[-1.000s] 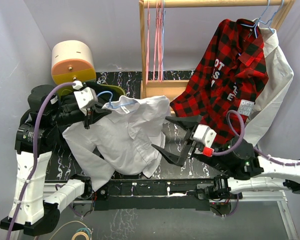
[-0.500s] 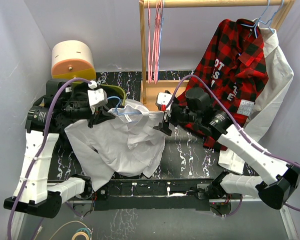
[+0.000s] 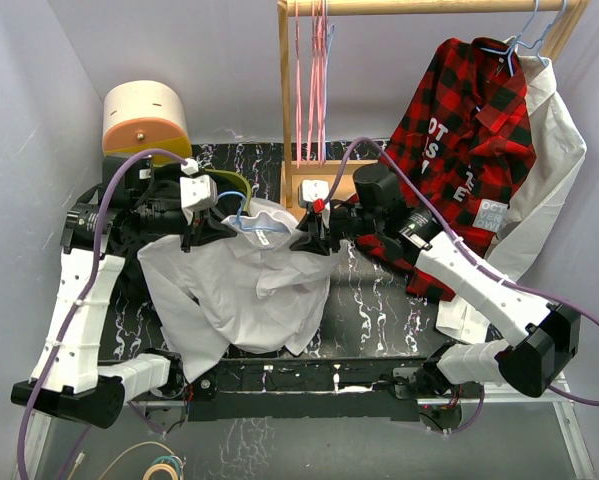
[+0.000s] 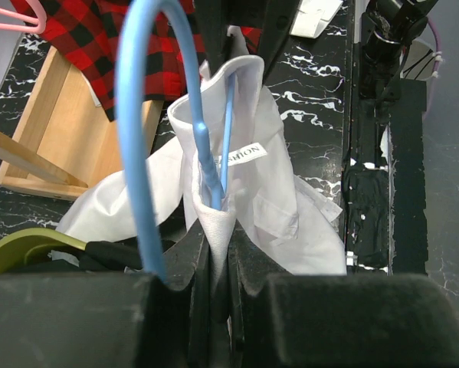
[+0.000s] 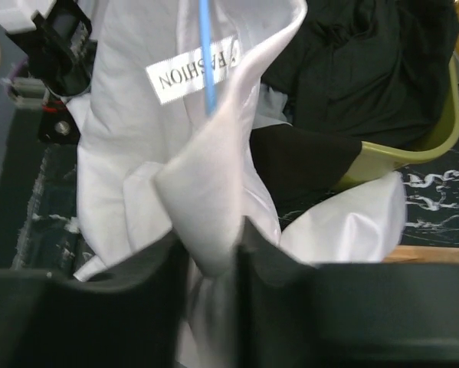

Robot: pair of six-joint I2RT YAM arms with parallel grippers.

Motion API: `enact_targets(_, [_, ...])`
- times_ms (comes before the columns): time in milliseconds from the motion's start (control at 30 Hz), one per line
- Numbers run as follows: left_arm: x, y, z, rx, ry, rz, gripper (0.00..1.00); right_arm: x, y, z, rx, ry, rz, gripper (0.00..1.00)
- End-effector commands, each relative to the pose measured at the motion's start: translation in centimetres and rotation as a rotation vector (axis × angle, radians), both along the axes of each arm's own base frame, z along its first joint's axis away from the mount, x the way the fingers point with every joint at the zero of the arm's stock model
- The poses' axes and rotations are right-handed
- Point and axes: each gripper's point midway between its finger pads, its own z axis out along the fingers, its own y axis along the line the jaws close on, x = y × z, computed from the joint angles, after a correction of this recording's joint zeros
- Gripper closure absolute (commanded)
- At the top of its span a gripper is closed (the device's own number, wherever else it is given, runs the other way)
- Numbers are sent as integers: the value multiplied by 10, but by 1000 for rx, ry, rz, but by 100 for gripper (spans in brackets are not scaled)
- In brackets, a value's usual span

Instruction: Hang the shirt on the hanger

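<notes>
Cloth at the collar of the white shirt [image 3: 249, 290] is pinched from the left side and held up above the table [image 3: 379, 290], with the body and sleeves draped down toward the near edge. The left gripper [image 4: 218, 264] is seen with its jaws pressed narrow on a fold of the collar, and the wire of the blue hanger [image 4: 139, 153] is caught in the same pinch, its hook arching up beside the fingers. The hanger's wire runs inside the neck opening, past the sewn-in label. The right gripper [image 5: 208, 261] is closing on the opposite collar fold, the cloth filling the gap between its fingers. Behind the collar, a green bowl [image 5: 444, 115] is seen on the table, and a black garment [image 5: 359, 54] is bundled inside it, spilling over its rim. Pink hangers [image 3: 309, 90] are hung from the wooden rack [image 3: 285, 100] at the back, and a plaid shirt [image 3: 459, 140] is hung at its right end.
</notes>
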Motion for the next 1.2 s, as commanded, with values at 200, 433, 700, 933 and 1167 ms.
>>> enact_targets(200, [13,-10,5,-46,-3,-54,100,-14,22,63,222,-8,50,92])
enact_targets(433, [19,-14,8,-77,14,-60,100,-17,56,72,210,41,31,92])
enact_targets(700, [24,-13,9,-68,20,-27,99,-9,62,63,233,53,5,92])
enact_targets(933, [64,31,-27,134,59,358,3,-2,11,35,228,152,-317,92])
enact_targets(1167, [46,43,-24,169,122,427,3,-32,-44,4,239,307,-493,92])
